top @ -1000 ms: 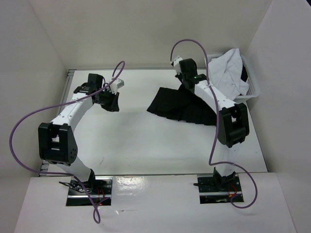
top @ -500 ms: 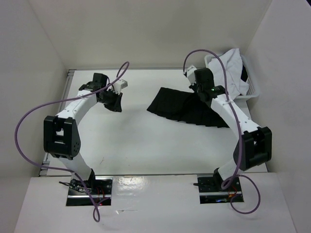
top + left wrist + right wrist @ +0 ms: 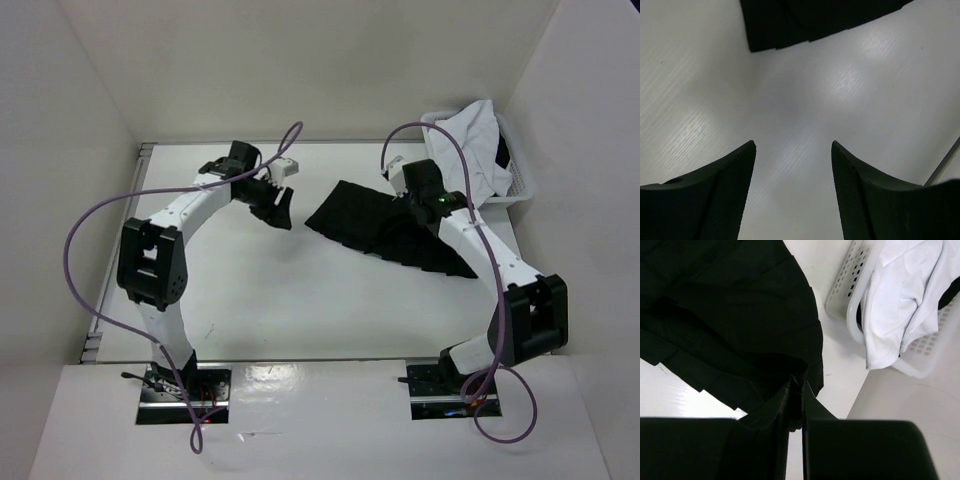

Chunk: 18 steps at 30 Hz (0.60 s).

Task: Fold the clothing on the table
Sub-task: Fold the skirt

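Partly lifted off the matte white table (image 3: 300, 290), right of centre and near the basket (image 3: 522, 188), the skirt (image 3: 385, 225) is thin black cloth, roughly trapezoid, with many narrow pleats that give its lower edge a stepped outline. The right gripper (image 3: 799, 383) is clamped on a fold of that cloth at its far edge; black on black makes the pinch hard to read. The left gripper (image 3: 793, 144) hangs with textured jaws apart over bare tabletop, the skirt's left corner just ahead, cut off by the frame. A crumpled white garment (image 3: 470, 145) fills the perforated plastic basket.
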Tool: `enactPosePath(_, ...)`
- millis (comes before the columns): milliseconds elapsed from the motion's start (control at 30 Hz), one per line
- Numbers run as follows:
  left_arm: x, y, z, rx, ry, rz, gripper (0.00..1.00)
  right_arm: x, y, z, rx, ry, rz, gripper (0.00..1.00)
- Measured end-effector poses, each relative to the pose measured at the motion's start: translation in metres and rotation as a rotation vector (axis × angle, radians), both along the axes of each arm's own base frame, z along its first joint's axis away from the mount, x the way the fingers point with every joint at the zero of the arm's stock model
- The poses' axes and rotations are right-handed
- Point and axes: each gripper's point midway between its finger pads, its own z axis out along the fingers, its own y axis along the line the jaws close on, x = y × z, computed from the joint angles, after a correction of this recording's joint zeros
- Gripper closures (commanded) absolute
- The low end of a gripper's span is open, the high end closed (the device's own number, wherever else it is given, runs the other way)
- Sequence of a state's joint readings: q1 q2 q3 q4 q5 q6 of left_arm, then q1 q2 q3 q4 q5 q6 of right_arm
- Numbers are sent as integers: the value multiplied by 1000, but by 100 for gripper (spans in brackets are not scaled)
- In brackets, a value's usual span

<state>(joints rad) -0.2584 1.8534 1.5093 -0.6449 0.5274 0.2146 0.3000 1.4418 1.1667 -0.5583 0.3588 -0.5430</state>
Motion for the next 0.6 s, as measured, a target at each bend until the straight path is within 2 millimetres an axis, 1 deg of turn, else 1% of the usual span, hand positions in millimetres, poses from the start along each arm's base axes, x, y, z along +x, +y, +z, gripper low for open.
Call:
enactPosePath(100,7,-28,0,-38,11,-37,20,-3,0,4,17,-10,-3,100)
enactPosePath(133,10,-37,-1,-44,11,-43,20,-4,0,5,21,-14,-4,100)
enactPosePath(200,13,-52,-1,-55,8,-47,17,-6,0,6,27,-18,-4,100)
enactPosePath(333,23,-75,4,-72,-24,-15,17,-9,-1,8,33,-24,-8,100)
enactPosePath(433,35,-91,8,-83,-49,27,17,-12,-2,9,35,-27,-8,100)
enactPosePath(533,48,-105,0,-81,-56,67,17,-13,-3,9,36,-29,-11,100)
enactPosePath(600,53,-111,-11,-66,-51,91,17,-14,-5,8,34,-26,-15,100)
